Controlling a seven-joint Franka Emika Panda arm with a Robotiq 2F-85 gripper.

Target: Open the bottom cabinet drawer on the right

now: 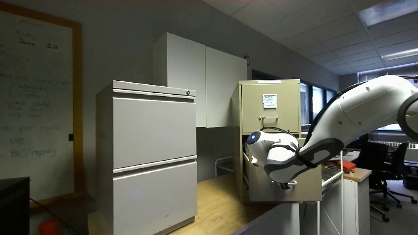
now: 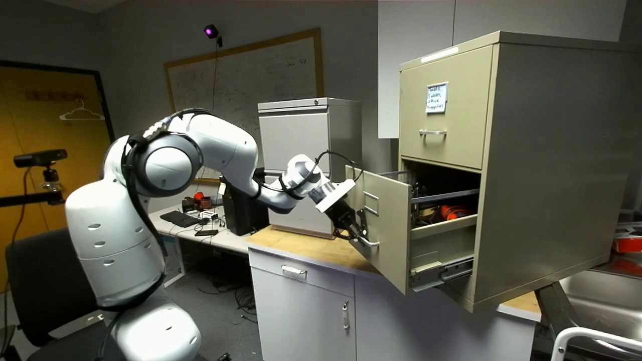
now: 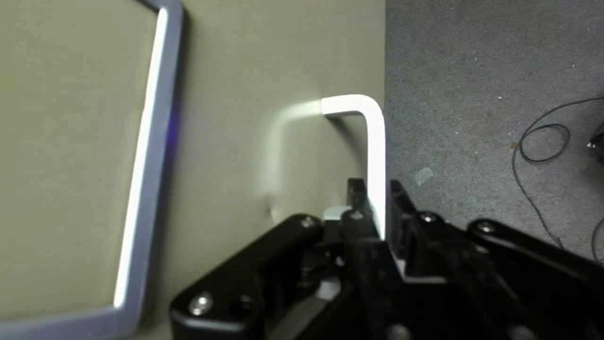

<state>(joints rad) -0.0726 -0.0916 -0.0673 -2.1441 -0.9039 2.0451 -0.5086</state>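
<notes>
The bottom drawer (image 2: 393, 220) of the beige filing cabinet (image 2: 551, 165) stands pulled out, with its side rail and tools inside visible in an exterior view. Its front also shows in an exterior view (image 1: 305, 186), partly behind the arm, and fills the left of the wrist view (image 3: 236, 141). My gripper (image 3: 376, 186) has one finger on each side of the drawer's silver handle (image 3: 375, 132), close against it. In an exterior view the gripper (image 2: 362, 238) is at the handle, in front of the drawer. In an exterior view the arm hides most of the gripper.
The closed upper drawer (image 2: 446, 110) with a label card is above. A light-grey cabinet (image 1: 153, 130) stands beside it on the wooden counter (image 1: 215, 199). A white rail frame (image 1: 333, 179) is near the open drawer. A cable (image 3: 519, 165) lies on the floor.
</notes>
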